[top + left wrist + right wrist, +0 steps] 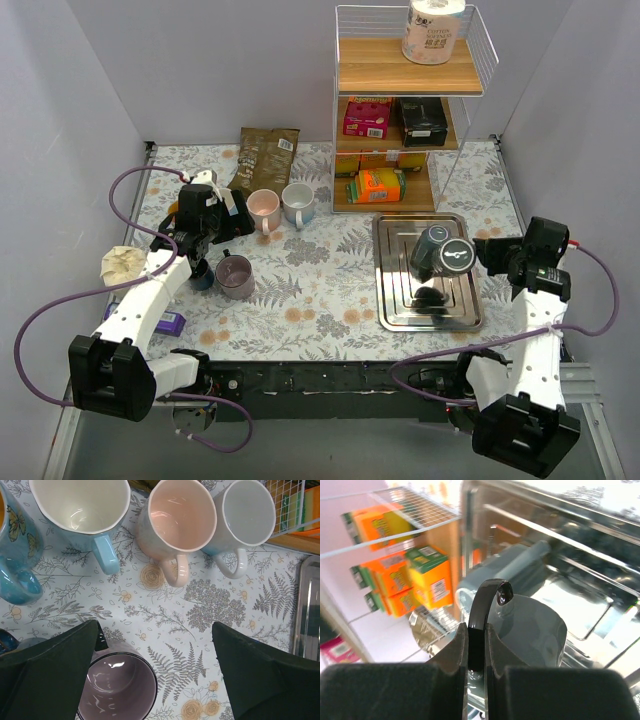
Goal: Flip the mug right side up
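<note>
A dark grey-blue mug (pixel 436 248) hangs tilted upside down above the steel tray (pixel 392 300), its flat base facing up. My right gripper (pixel 482 252) is shut on the mug's black handle (pixel 486 605). In the right wrist view the handle stands pinched between the fingers (pixel 451 652), with the mug body (pixel 532 627) just beyond and the tray's shiny floor (pixel 590 615) under it. My left gripper (pixel 155 665) hangs open over the flowered tablecloth at the left, with nothing between its fingers.
A purple mug (pixel 117 687) stands upright by the left finger. A light blue mug (pixel 82 505), a pink mug (pixel 181 517) and a white mug (pixel 247 512) stand upright behind it. A wire shelf rack (pixel 400 110) with boxes stands behind the tray. A coffee bag (pixel 265 155) lies at the back.
</note>
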Robot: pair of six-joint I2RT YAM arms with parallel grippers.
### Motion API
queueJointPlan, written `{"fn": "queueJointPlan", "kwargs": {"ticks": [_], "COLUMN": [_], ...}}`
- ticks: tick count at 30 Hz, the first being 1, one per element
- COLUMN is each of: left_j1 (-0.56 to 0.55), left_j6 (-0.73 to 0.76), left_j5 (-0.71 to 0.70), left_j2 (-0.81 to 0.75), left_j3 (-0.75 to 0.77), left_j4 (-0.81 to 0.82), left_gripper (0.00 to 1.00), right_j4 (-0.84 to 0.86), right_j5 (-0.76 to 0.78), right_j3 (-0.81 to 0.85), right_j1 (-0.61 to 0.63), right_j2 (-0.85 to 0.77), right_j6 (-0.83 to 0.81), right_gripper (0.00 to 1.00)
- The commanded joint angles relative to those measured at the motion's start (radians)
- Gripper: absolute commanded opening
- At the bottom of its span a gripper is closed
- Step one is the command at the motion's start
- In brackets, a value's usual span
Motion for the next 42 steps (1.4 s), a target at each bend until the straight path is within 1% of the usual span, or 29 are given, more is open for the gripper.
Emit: {"fn": "queueJointPlan", "kwargs": {"ticks": [1,4,5,7,8,10,11,13,14,16,17,18,21,22,23,24,27,28,30,31,32,33,34,35,36,37,38,40,42], "left_j1": [0.001,0.001,0.001,0.001,0.001,0.001,0.001,0.001,0.001,0.001,0.001,0.001,0.001,-0.001,0.001,0.001,-0.001,-0.001,-0.001,-0.001,-0.001,-0.001,-0.001,-0.001,-0.002,-0.002,-0.004,-0.015,-0.036], "left_j6": [0.000,-0.006,-0.009,-0.013,-0.016,-0.021,-0.023,-0.026,-0.029,-0.033,-0.035,-0.039,-0.052,-0.055,-0.064,-0.067,-0.072,-0.075,-0.087,-0.095,-0.101,-0.125,-0.139,-0.159,-0.182,-0.229,-0.251,-0.292,-0.300], "left_j5": [0.024,0.062,0.067,0.084,0.090,0.097,0.110,0.123,0.137,0.157,0.169,0.195,0.270,0.297,0.320,0.370,0.453,0.505,0.567,0.596,0.667,0.705,0.746,0.818,0.858,0.884,0.924,0.956,0.984], "left_j2": [-0.015,-0.014,-0.014,-0.015,-0.017,-0.020,-0.020,-0.021,-0.021,-0.018,-0.017,-0.017,-0.017,-0.015,-0.017,-0.017,-0.036,-0.044,-0.072,-0.081,-0.090,-0.110,-0.124,-0.135,-0.145,-0.168,-0.176,-0.191,-0.190], "left_j3": [0.005,0.013,0.016,0.022,0.023,0.031,0.033,0.036,0.040,0.043,0.048,0.050,0.057,0.060,0.065,0.071,0.071,0.070,0.062,0.054,0.048,0.042,0.022,0.010,-0.004,-0.018,-0.039,-0.058,-0.062], "left_j4": [0.025,0.024,0.025,0.024,0.024,0.024,0.024,0.025,0.025,0.028,0.030,0.031,0.051,0.060,0.068,0.076,0.115,0.146,0.180,0.223,0.247,0.278,0.351,0.396,0.434,0.547,0.591,0.695,0.729], "left_gripper": [0.98,0.98,0.98,0.98,0.98,0.98,0.98,0.98,0.98,0.98,0.98,0.98,0.98,0.98,0.98,0.98,0.98,0.98,0.98,0.98,0.98,0.98,0.98,0.98,0.98,0.98,0.98,0.98,0.98], "right_j4": [0.036,0.061,0.131,0.171,0.244,0.282,0.346,0.403,0.471,0.516,0.548,0.555,0.610,0.621,0.666,0.691,0.762,0.782,0.893,0.932,0.999,1.030,1.053,1.094,1.116,1.131,1.164,1.204,1.272], "right_j5": [-0.093,-0.149,-0.217,-0.259,-0.303,-0.337,-0.385,-0.434,-0.502,-0.560,-0.610,-0.627,-0.681,-0.693,-0.724,-0.732,-0.745,-0.755,-0.811,-0.825,-0.851,-0.865,-0.877,-0.893,-0.896,-0.897,-0.906,-0.913,-0.920], "right_j3": [0.151,0.186,0.187,0.191,0.187,0.194,0.198,0.210,0.221,0.246,0.278,0.295,0.333,0.335,0.324,0.309,0.238,0.215,0.171,0.136,0.123,0.112,0.105,0.103,0.100,0.102,0.103,0.105,0.102], "right_j1": [0.001,0.001,0.001,0.007,0.010,0.016,0.018,0.026,0.027,0.041,0.052,0.065,0.162,0.234,0.272,0.355,0.462,0.481,0.522,0.536,0.550,0.579,0.593,0.608,0.624,0.656,0.670,0.708,0.743], "right_j2": [-0.050,-0.070,-0.073,-0.082,-0.085,-0.079,-0.075,-0.058,-0.049,-0.019,-0.009,0.011,0.034,0.039,0.043,0.040,0.016,0.007,-0.025,-0.033,-0.041,-0.044,-0.041,-0.038,-0.032,-0.027,-0.013,0.000,0.022], "right_j6": [-0.119,-0.175,-0.201,-0.231,-0.238,-0.260,-0.278,-0.318,-0.333,-0.366,-0.410,-0.438,-0.537,-0.557,-0.583,-0.617,-0.691,-0.702,-0.697,-0.682,-0.673,-0.665,-0.653,-0.648,-0.642,-0.637,-0.628,-0.607,-0.573], "right_gripper": [0.01,0.01,0.01,0.01,0.01,0.01,0.01,0.01,0.01,0.01,0.01,0.01,0.01,0.01,0.01,0.01,0.01,0.01,0.01,0.01,0.01,0.01,0.01,0.01,0.01,0.01,0.01,0.01,0.01]}}
